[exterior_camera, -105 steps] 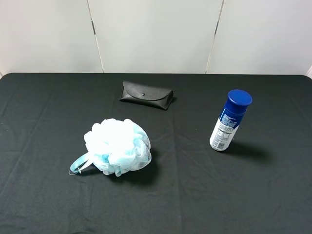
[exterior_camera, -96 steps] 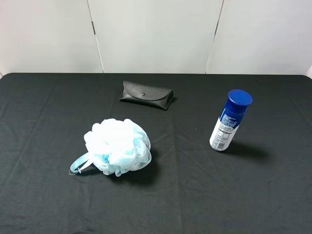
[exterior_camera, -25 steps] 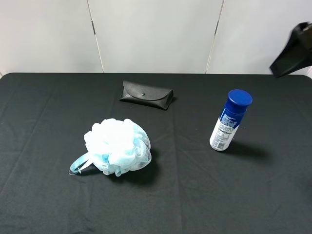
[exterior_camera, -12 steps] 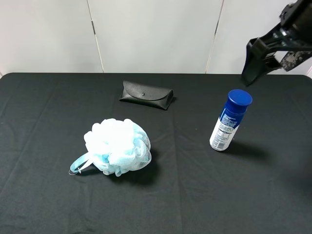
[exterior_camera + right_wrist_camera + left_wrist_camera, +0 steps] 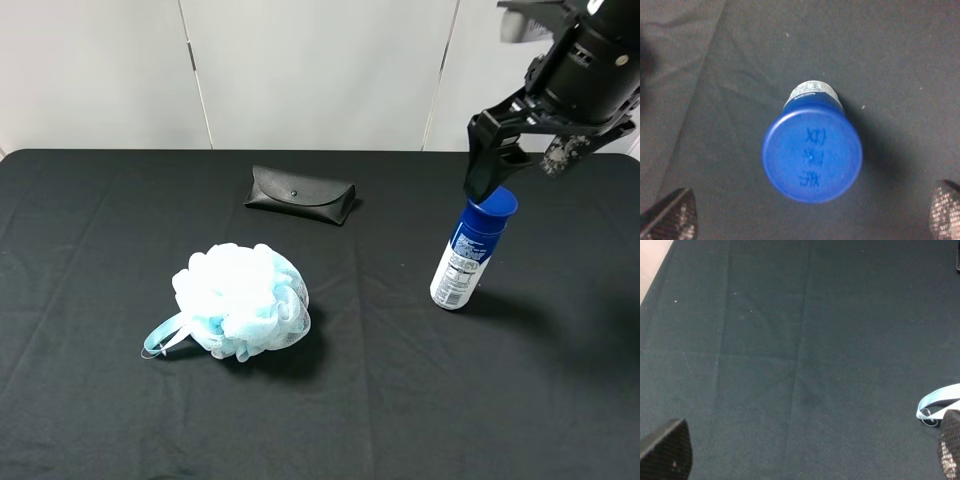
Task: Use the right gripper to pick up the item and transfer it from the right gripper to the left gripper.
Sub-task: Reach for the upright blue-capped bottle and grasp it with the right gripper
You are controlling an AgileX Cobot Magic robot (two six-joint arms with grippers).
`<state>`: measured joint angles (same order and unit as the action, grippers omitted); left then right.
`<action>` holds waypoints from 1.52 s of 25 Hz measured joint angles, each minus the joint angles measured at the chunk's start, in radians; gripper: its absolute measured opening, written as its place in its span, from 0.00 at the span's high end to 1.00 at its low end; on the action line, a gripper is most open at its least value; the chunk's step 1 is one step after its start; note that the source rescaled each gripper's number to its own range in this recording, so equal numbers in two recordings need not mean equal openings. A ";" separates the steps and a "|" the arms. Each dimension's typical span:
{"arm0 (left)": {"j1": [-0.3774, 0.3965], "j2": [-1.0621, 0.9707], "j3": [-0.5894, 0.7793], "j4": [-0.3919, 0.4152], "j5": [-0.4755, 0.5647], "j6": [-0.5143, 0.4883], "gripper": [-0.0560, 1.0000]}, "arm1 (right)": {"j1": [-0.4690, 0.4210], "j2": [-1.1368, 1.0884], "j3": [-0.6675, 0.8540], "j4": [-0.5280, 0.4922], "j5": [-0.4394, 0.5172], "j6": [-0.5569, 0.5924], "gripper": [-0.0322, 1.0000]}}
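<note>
Right pincer (image 5: 515, 175), released wide, above upright spray can (image 5: 472, 238) on desk (image 5: 100, 400); cap (image 5: 811, 155) bears three blue characters, label (image 5: 455, 272) print illegible. Left pincer (image 5: 807, 452) released.

- A black cloth covers the worktop (image 5: 100, 250), and white wall panels (image 5: 320, 70) stand behind it.
- On the right side a spray can (image 5: 462, 258) stands on its base, with a white body, a blue label and a dark blue cap (image 5: 492, 202).
- The right end effector (image 5: 515, 172) hangs just above the cap with its jaws spread wide. One dark finger (image 5: 482, 165) overlaps the cap's edge from where I stand, and I cannot tell if it touches.
- A fluffy light-blue bath sponge (image 5: 240, 298) lies left of the middle, and its loop (image 5: 160, 338) lies at its near left.
- A flat black glasses case (image 5: 300, 195) lies toward the back, well apart from both.
</note>
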<state>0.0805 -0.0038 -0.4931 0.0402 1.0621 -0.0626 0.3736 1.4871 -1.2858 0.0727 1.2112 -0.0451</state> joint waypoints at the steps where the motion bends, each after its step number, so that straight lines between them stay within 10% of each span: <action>1: 0.000 0.000 0.000 0.000 0.000 0.000 0.03 | 0.000 0.008 0.000 0.000 0.000 0.000 0.00; 38: 0.000 0.000 0.000 0.000 0.000 0.000 0.03 | 0.000 0.194 0.124 0.014 -0.215 -0.022 0.00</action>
<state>0.0805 -0.0038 -0.4931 0.0402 1.0621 -0.0626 0.3736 1.6811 -1.1616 0.0863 0.9965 -0.0675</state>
